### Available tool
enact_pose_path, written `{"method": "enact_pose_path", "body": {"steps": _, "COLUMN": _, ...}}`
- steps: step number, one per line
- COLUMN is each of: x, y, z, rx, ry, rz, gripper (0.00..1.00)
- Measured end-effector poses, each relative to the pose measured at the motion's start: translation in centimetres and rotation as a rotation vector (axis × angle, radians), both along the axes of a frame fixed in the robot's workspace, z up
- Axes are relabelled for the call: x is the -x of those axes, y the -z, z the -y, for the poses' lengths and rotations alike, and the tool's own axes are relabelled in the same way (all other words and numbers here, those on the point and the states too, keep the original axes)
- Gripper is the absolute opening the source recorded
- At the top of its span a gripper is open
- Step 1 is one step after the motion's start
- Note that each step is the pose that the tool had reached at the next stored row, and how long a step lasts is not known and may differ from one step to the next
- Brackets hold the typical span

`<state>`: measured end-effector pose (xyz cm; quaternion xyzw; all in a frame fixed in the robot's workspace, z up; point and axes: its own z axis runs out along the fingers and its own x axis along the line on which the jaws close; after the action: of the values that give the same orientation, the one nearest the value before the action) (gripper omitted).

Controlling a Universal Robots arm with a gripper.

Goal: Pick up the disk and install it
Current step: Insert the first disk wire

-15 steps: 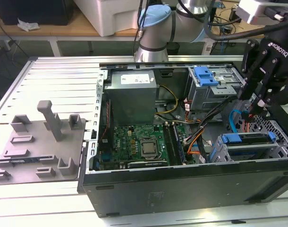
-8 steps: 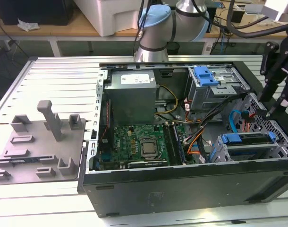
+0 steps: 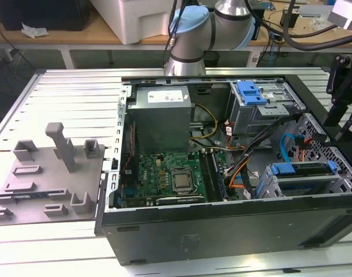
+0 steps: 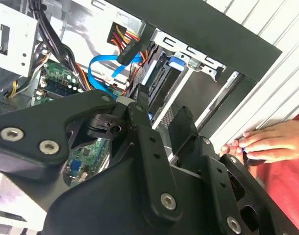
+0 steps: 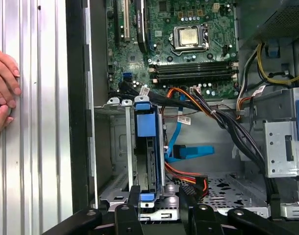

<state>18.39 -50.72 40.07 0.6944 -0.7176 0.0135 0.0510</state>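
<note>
My jaws stand apart and hold nothing. In the first wrist view they sit on either side of the blue end tab of the disk (image 5: 150, 161) but they do not touch it. The disk stands on edge in the metal drive cage (image 5: 117, 147), its blue bracket lying along the cage slot. In the exterior view it lies in the case (image 3: 222, 231) at that view's lower right. I cannot tell whether it is fully seated.

My jaws are up over the case's front rim, clear of the slot; for work at the slot itself, alignment matters most. I should keep my jaws square to the bracket and in line with the cage rails, because a tilted push could jam the plastic. The blue data cable (image 5: 193, 151) and the orange and red wires (image 5: 188, 174) lie just beside the cage, so I must stay clear of them. A person's hand (image 5: 3, 88) rests on the table (image 3: 60, 86) near the case wall, so slow, small motion is wise.

As for writing, the power supply (image 3: 161, 115) carries a white sticker whose print I cannot make out. Small white tags hang on cables near the motherboard (image 5: 188, 58), and I cannot read those either. The disk's own label faces away from me.
</note>
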Motion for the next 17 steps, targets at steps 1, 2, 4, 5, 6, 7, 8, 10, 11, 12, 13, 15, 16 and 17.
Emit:
{"method": "enact_pose_path", "body": {"steps": 1, "x": 0.0, "y": 0.00, "z": 0.00, "rx": 0.0000, "ry": 0.000, "rz": 0.0000, "gripper": 0.44}}
{"method": "enact_pose_path", "body": {"steps": 2, "x": 0.0, "y": 0.00, "z": -0.01, "rx": 0.0000, "ry": 0.000, "rz": 0.0000, "gripper": 0.44}}
{"method": "enact_pose_path", "body": {"steps": 4, "x": 0.0, "y": -0.01, "z": -0.51, "rx": 0.0006, "ry": 0.000, "rz": 0.0004, "gripper": 0.44}}
{"method": "enact_pose_path", "body": {"steps": 5, "x": -0.1, "y": 0.00, "z": -1.02, "rx": 0.0013, "ry": 0.000, "rz": 0.0005, "gripper": 0.44}}
{"method": "enact_pose_path", "body": {"steps": 6, "x": -0.2, "y": 0.01, "z": -1.39, "rx": 0.0018, "ry": 0.000, "rz": 0.0004, "gripper": 0.44}}
{"method": "enact_pose_path", "body": {"steps": 7, "x": -0.3, "y": 0.00, "z": -1.76, "rx": 0.0029, "ry": 0.000, "rz": 0.0005, "gripper": 0.44}}
{"method": "enact_pose_path", "body": {"steps": 8, "x": -0.7, "y": 0.02, "z": -1.95, "rx": 0.0041, "ry": 0.005, "rz": 0.0004, "gripper": 0.44}}
{"method": "enact_pose_path", "body": {"steps": 10, "x": -1.1, "y": 0.10, "z": -2.07, "rx": 0.0054, "ry": 0.029, "rz": 0.0004, "gripper": 0.44}}
{"method": "enact_pose_path", "body": {"steps": 11, "x": -1.1, "y": 0.13, "z": -2.09, "rx": 0.0053, "ry": 0.036, "rz": 0.0004, "gripper": 0.44}}
{"method": "enact_pose_path", "body": {"steps": 12, "x": -1.2, "y": 0.17, "z": -2.11, "rx": 0.0052, "ry": 0.045, "rz": 0.0003, "gripper": 0.44}}
{"method": "enact_pose_path", "body": {"steps": 13, "x": -1.4, "y": 0.22, "z": -2.13, "rx": 0.0054, "ry": 0.059, "rz": 0.0003, "gripper": 0.44}}
{"method": "enact_pose_path", "body": {"steps": 15, "x": -1.6, "y": 0.34, "z": -2.30, "rx": 0.0054, "ry": 0.076, "rz": 0.0002, "gripper": 0.44}}
{"method": "enact_pose_path", "body": {"steps": 16, "x": -1.7, "y": 0.41, "z": -2.33, "rx": 0.0054, "ry": 0.083, "rz": 0.0002, "gripper": 0.44}}
{"method": "enact_pose_path", "body": {"steps": 17, "x": -1.8, "y": 0.50, "z": -2.37, "rx": 0.0057, "ry": 0.094, "rz": 0.0003, "gripper": 0.44}}
